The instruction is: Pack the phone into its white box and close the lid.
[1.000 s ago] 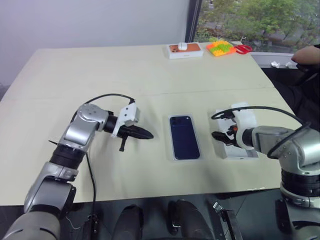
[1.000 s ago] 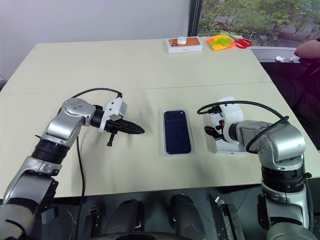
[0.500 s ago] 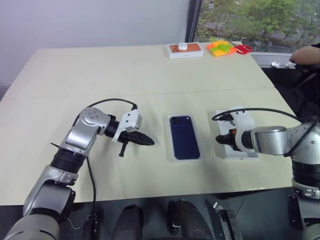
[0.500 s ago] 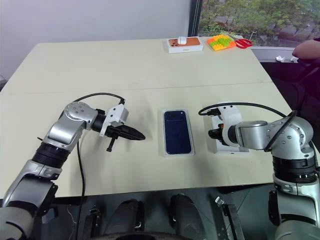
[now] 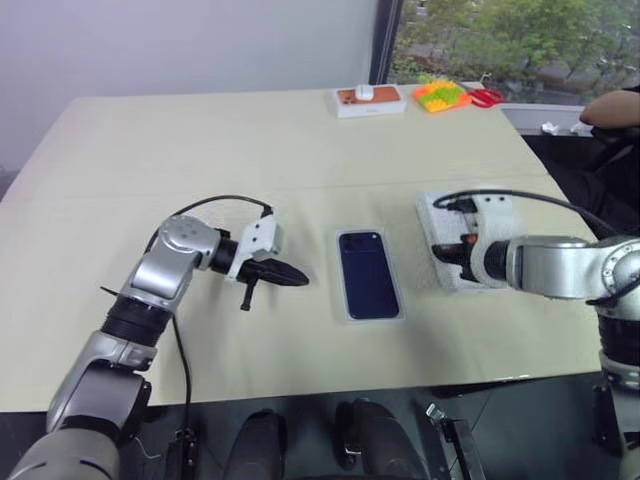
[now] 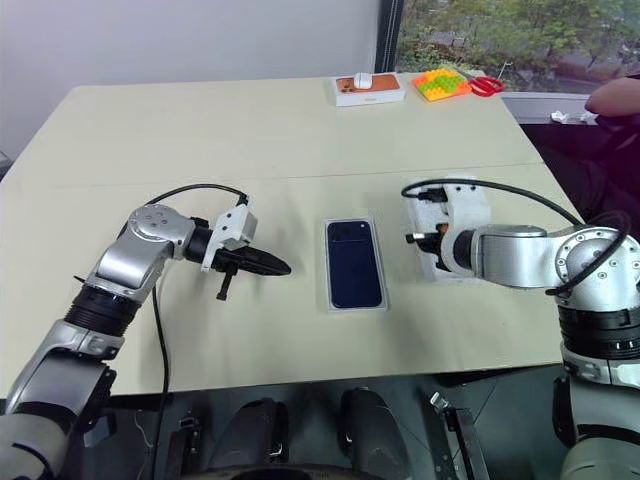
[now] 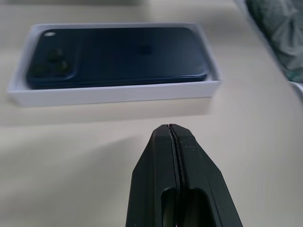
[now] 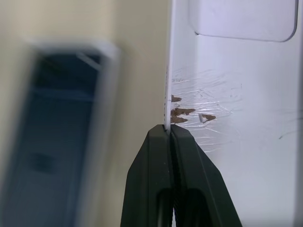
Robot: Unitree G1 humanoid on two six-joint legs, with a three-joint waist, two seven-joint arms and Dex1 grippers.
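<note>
Since the phone (image 5: 368,273) already lies face down inside the white box (image 7: 118,92) at table centre, packing looks done; what's left is the lid. Right gripper (image 8: 169,135) is pinched shut on the lid's (image 5: 447,250) thin wall, lid tilted up off the table just right of the box, white inside showing. Left gripper (image 7: 171,130) closed, empty, hovering left of the box. Lid not yet over the box

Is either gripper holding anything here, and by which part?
The right gripper is shut on the thin side wall of the shallow white cardboard lid, open side up. The left gripper is shut and holds nothing.
</note>
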